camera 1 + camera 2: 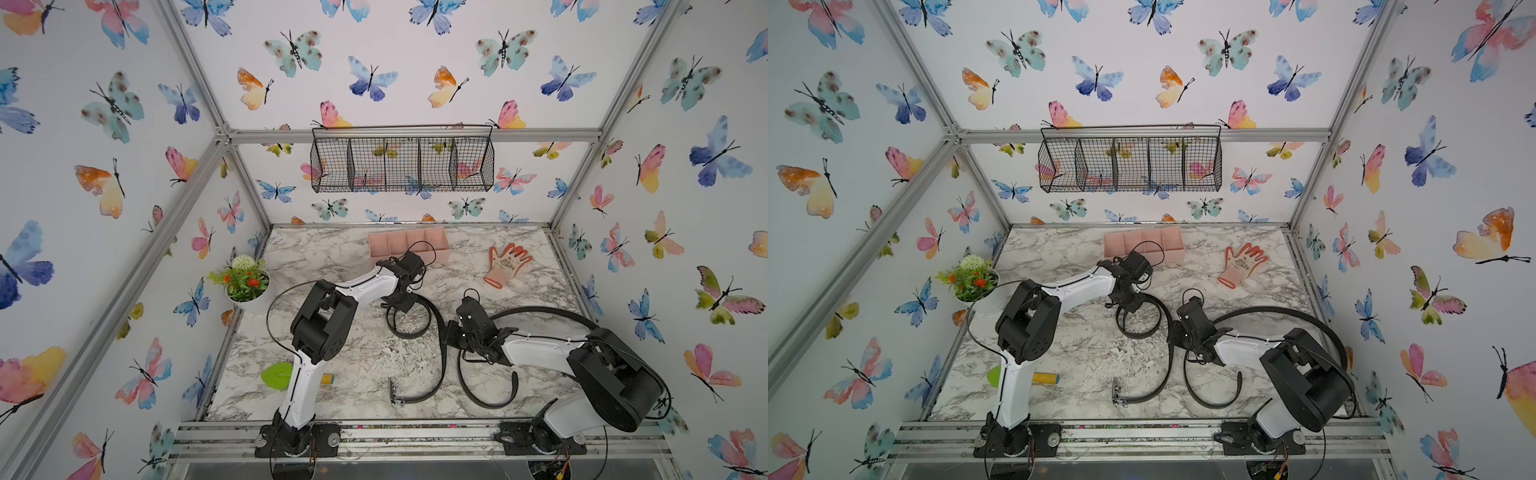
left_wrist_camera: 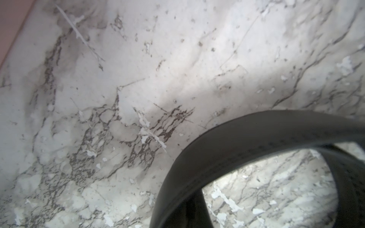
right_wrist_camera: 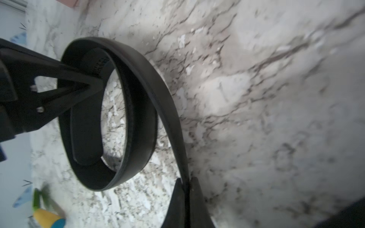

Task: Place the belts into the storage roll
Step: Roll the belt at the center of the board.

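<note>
Belt (image 3: 142, 118): black, matte, stitched along its edge, partly rolled into loose coil.

Black belts (image 1: 411, 335) lying in loose loops; pink four-compartment storage roll (image 1: 386, 249) beyond

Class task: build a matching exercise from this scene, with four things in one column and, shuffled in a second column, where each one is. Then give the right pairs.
Things
1. glove
2. wire basket
3. pink tray
4. buckled belt

Places
A. pinched by the left pincer and the right pincer
B. middle of the table's back edge
C. hung on the back wall
D. lying flat on the table's right half

Pairs: 1-D, 2-C, 3-B, 4-A
</note>
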{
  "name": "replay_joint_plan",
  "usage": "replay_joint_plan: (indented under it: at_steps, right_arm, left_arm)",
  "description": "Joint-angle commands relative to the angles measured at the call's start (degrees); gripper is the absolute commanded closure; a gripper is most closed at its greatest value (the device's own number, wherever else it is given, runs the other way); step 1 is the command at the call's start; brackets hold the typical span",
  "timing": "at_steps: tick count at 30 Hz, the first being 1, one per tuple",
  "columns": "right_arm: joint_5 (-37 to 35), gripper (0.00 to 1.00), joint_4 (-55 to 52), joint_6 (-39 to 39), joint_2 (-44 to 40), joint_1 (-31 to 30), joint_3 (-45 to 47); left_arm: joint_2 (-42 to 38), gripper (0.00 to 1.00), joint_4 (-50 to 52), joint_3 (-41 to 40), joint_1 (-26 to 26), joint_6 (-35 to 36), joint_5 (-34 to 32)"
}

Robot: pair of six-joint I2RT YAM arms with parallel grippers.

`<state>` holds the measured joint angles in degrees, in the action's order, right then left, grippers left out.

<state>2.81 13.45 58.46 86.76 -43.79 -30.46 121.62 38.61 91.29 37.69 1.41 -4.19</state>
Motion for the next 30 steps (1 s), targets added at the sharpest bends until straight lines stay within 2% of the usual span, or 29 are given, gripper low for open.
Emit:
replay_joint_plan:
  at_steps: [1,5,10,13,14,16,17,21,25,28,30]
  right_arm:
    - [-1.61,0.98,6.08,13.32,-0.19,-5.07,2.58]
    - [-4.78,0.98,5.55,17.85,1.41,-10.49,-1.35]
    - [-7.88,0.84,3.61,15.09,2.42,-11.87,-4.35]
    - [-6.33,0.72,0.26,8.42,2.09,-11.85,-6.39]
    - [-6.00,0.62,-0.32,5.25,1.48,-11.84,-6.54]
    - [-3.93,0.55,-2.12,-0.13,0.69,-11.84,-7.40]
    - [-5.32,0.51,-4.11,-2.83,-0.27,-11.84,-7.84]
    - [-11.16,0.50,-5.17,-19.51,-5.14,-11.84,-6.95]
    - [-9.96,0.48,-1.96,-35.84,-6.30,-11.58,-7.33]
    - [-7.89,0.48,0.61,-43.56,-4.47,-11.36,-8.40]
    - [-6.54,0.48,-0.01,-45.92,-1.52,-10.65,-10.50]
  left_arm:
    - [1.28,1.00,2.50,0.31,-0.75,-1.53,1.54]
    - [0.55,1.00,2.17,-0.15,-1.33,-2.02,2.63]
    - [0.23,1.00,2.69,-0.17,-1.75,-2.28,3.97]
    - [-0.09,1.00,3.28,-0.62,-1.73,-3.43,4.77]
    - [-0.28,1.00,3.52,-0.96,-1.60,-4.28,5.20]
    - [-0.68,1.00,3.91,-1.63,-1.63,-5.16,5.91]
    - [-0.97,1.00,3.68,-2.19,-1.66,-5.55,6.10]
    - [0.18,1.00,6.00,-1.32,-1.88,-6.41,7.03]
    - [2.43,1.00,9.24,1.71,-1.92,-6.66,9.21]
    - [2.31,1.00,9.55,2.47,-1.92,-7.37,10.30]
    - [2.39,1.00,10.29,3.03,-1.92,-7.57,11.08]
